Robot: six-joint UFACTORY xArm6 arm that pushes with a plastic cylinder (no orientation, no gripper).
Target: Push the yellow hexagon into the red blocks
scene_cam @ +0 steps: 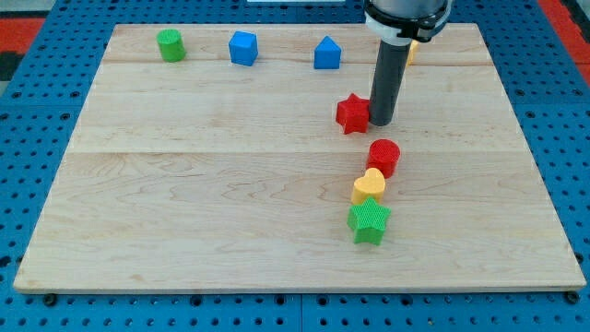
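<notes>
Yellow shows only as a sliver (412,51) behind our rod at the frame's upper right — likely the hexagon, shape hidden. We carry no gripper; my tip (381,123) rests just right of the red star (351,113), apparently touching. That sliver lies above the tip — red cylinder (384,157) below.

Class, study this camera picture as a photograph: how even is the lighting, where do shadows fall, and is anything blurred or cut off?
Camera view: lighting is soft and even, with no glare on the wooden board; only faint, short shadows sit under the red star and green star; focus is sharp throughout; the arm is cropped at the view's top, my tip beside the red star; a yellow block is mostly hidden behind the rod.
</notes>
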